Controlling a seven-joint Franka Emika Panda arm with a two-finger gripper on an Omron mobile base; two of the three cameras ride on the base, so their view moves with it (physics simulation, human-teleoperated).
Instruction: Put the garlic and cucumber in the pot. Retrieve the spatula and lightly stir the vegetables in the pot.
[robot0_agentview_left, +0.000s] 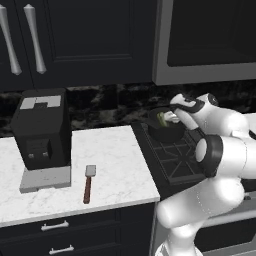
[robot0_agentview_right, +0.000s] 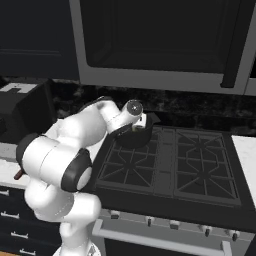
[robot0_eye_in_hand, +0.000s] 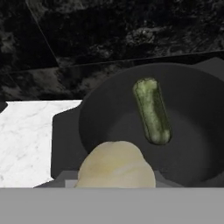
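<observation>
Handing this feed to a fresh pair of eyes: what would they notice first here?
First, the gripper over the pot on the stove's back-left burner, the pale garlic close to the hand camera. The cucumber already lies inside the pot. The spatula lies untouched on the marble counter, beside the black boxy appliance.

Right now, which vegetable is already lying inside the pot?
The cucumber, the green one, lies on the pot floor; the pale garlic is at the gripper above the rim.
</observation>
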